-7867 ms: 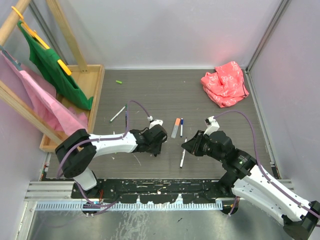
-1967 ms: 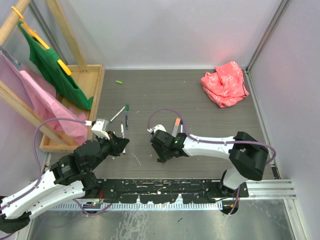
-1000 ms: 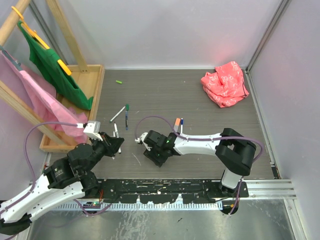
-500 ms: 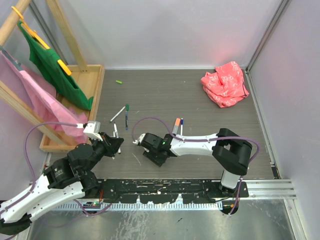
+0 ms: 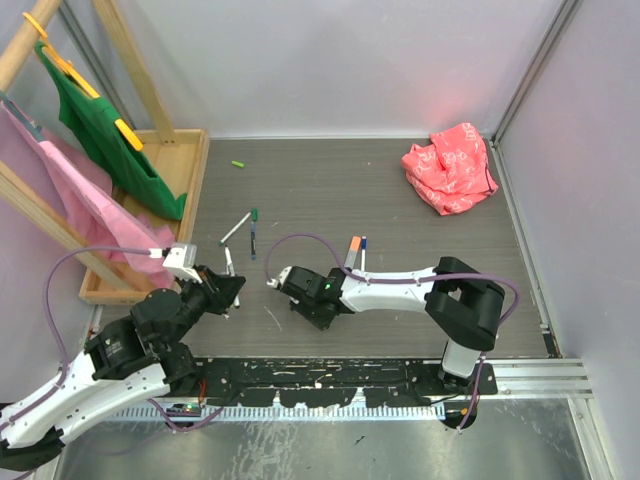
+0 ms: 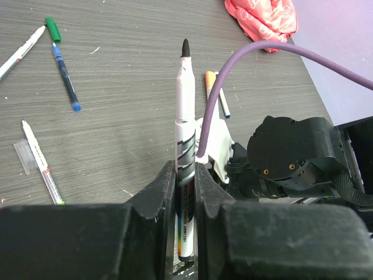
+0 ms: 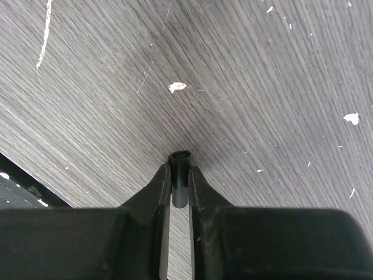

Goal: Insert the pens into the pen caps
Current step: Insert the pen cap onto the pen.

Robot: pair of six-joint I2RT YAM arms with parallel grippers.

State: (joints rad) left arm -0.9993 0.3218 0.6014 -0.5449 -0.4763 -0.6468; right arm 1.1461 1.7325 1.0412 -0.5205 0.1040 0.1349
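Left end effector [image 6: 185, 175] clamps a black-tipped pen [image 6: 185, 111]; right end effector [image 7: 180, 172] pinches a black cap [image 7: 180, 189].

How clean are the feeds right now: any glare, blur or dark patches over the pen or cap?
Top external: even light, soft shadows, a red glow on the wall above the red bag; the right gripper hides its own grip. Left wrist: black-tipped pen sharp, near fingers dark and soft. Right wrist: black cap and table grain crisp, no glare.

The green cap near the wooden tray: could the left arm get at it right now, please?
Probably not to grasp it: the left gripper is shut on a black-tipped pen. Otherwise only loose pens lie flat between it and the green cap.
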